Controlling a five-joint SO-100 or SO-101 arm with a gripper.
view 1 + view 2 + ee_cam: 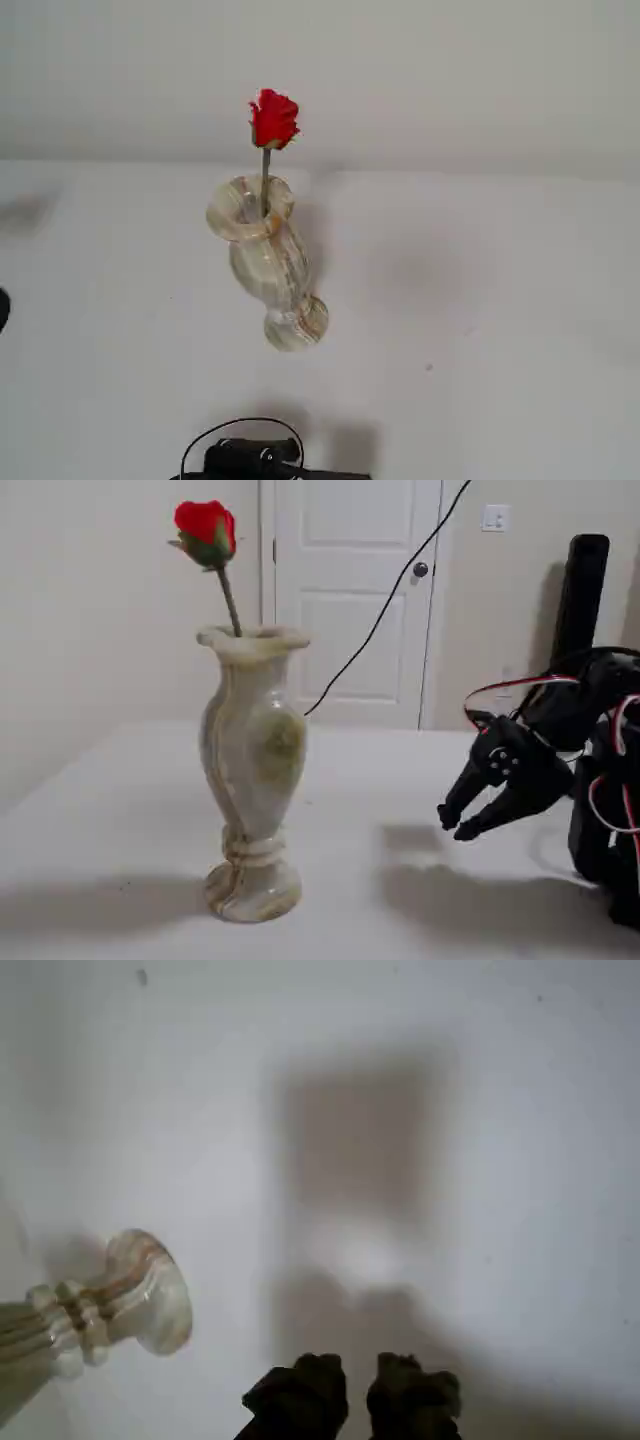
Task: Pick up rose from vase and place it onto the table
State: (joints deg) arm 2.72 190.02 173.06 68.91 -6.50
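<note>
The red rose (273,118) (205,525) stands upright in the vase (270,265) (250,750), its thin stem dropping into the flared mouth. This banded cream stone vase stands on the white table (480,300) (370,770). In a fixed view my gripper (455,826) hangs low over the table well to the right of the vase, fingertips together, holding nothing. The wrist view looks down at the table (500,1160), with the vase foot (140,1290) at lower left and my gripper (360,1385) at the bottom edge.
Part of the black arm with a looped cable (250,458) shows at the bottom edge of a fixed view. A dark object (3,308) pokes in at the left edge. Behind the table are a white door (350,600) and a hanging black cable (380,610).
</note>
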